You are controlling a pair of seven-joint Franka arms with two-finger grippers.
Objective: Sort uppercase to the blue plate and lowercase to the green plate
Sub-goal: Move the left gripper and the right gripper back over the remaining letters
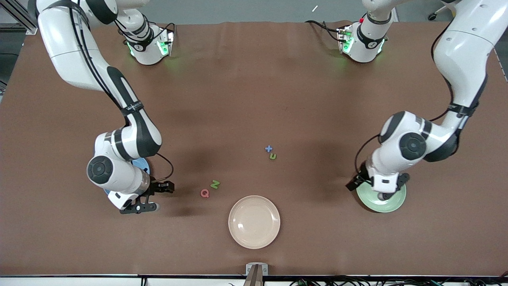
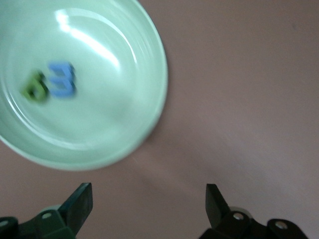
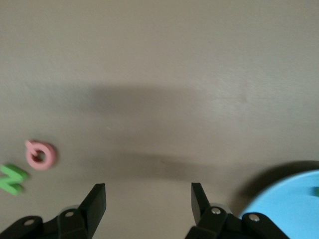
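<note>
Nearest the front camera sits the cream plate (image 1: 254,221), about midway along the table. A little farther back, toward the right arm's end, the right gripper (image 1: 152,197) hangs low over bare table just beside the blue plate (image 1: 139,163), which is mostly hidden under the arm; its jaws stand wide apart with nothing between them, and in the right wrist view a sliver of the blue plate (image 3: 291,206) shows beside one finger, with a speck of green at its edge that cannot be made out. At about the same depth toward the left arm's end, the left gripper (image 1: 377,187) hovers over the rim of the green plate (image 1: 393,204), jaws spread wide and empty. The left wrist view shows the green plate (image 2: 144,119) holding two letters side by side and touching: a blue E-like letter (image 2: 63,79) and a green b/p shape (image 2: 35,87). Between the right gripper and the cream plate lie the pinkish-red Q (image 1: 204,193) and, just beside it and slightly farther, the green N (image 1: 215,184). Farther still, near the table's middle, the small green n/u shape (image 1: 272,156) lies just beside the blue x (image 1: 268,149).
</note>
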